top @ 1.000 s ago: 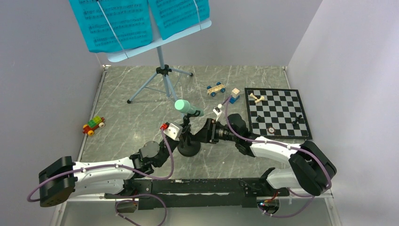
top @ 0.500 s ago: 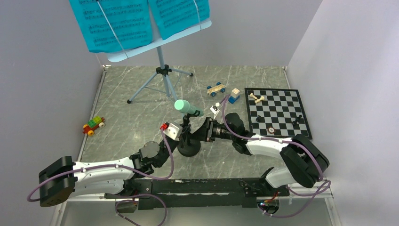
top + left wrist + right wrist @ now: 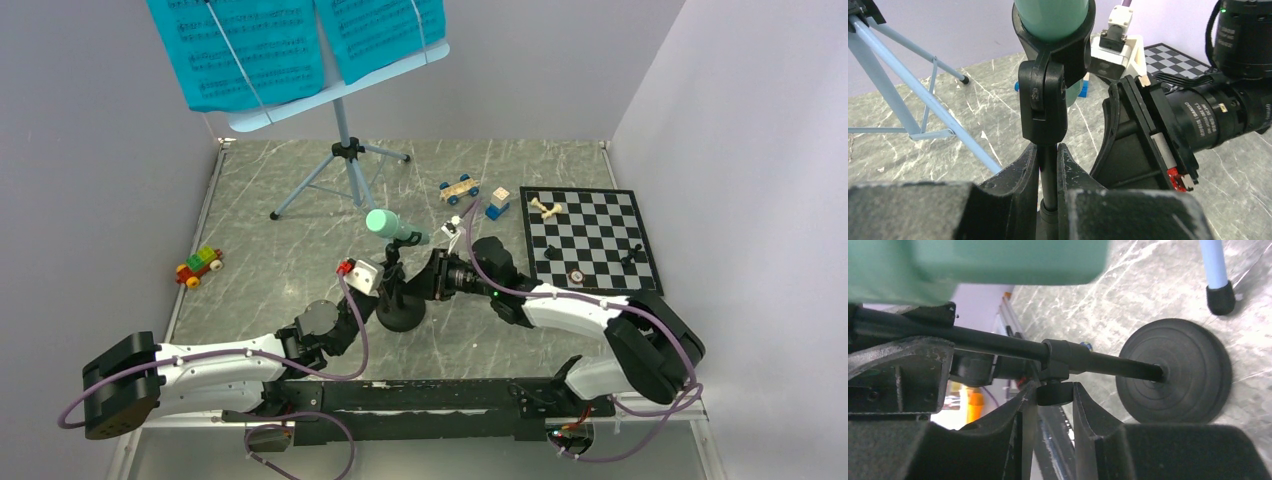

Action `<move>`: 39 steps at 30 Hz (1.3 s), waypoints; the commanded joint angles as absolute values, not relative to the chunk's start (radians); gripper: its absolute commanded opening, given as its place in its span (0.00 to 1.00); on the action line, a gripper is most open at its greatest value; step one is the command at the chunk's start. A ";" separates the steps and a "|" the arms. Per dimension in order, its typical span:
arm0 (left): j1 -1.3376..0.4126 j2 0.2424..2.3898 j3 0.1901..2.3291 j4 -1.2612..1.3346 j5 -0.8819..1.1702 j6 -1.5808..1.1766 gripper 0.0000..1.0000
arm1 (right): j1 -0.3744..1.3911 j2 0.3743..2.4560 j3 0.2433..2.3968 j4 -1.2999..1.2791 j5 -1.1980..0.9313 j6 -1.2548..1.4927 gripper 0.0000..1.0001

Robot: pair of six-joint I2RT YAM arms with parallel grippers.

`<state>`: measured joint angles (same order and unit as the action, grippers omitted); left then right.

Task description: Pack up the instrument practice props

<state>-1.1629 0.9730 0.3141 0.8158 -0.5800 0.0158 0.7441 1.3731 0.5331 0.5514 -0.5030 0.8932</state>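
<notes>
The mint-green microphone (image 3: 383,222) sits in a black clip (image 3: 1048,95) on its black stand, whose round base (image 3: 400,318) rests on the floor. My left gripper (image 3: 384,292) is shut on the stand's thin pole (image 3: 1048,165) just under the clip. My right gripper (image 3: 422,282) comes in from the right, its jaws closed on the small black knob (image 3: 1054,393) of the pole's collar; the base (image 3: 1173,372) shows beyond. The pale-blue tripod music stand (image 3: 345,150) with turquoise music sheets (image 3: 250,50) stands at the back left.
A black-and-white chessboard (image 3: 590,238) with a few pieces lies at the right. A toy car (image 3: 459,188) and blocks (image 3: 498,203) lie behind the microphone. A colourful brick car (image 3: 199,266) sits at the left. A tripod foot (image 3: 1220,297) is near the base.
My right gripper has moved left and slightly back, closing in on the stand's collar. The microphone head has shifted a little to the left. My left arm stays on the pole.
</notes>
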 commanded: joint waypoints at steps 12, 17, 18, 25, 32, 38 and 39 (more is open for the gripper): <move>-1.169 1.009 0.317 0.655 -0.612 -0.045 0.00 | 1.078 1.292 0.645 0.196 0.399 0.204 0.00; -1.169 1.019 0.315 0.649 -0.612 -0.056 0.00 | 1.195 1.377 0.690 0.145 0.674 0.034 0.00; -1.169 1.019 0.314 0.649 -0.612 -0.059 0.00 | 1.214 1.392 0.695 0.144 0.721 0.013 0.00; -1.169 1.016 0.297 0.653 -0.612 -0.070 0.00 | 1.297 1.421 0.670 0.240 0.946 -0.208 0.00; -1.169 1.027 0.295 0.658 -0.609 -0.073 0.00 | 1.369 1.491 0.626 0.429 1.104 -0.422 0.00; -1.169 1.037 0.296 0.663 -0.607 -0.072 0.00 | 1.381 1.461 0.641 0.342 1.073 -0.307 0.00; -1.169 1.037 0.296 0.663 -0.606 -0.072 0.00 | 1.381 1.437 0.649 0.305 1.054 -0.262 0.00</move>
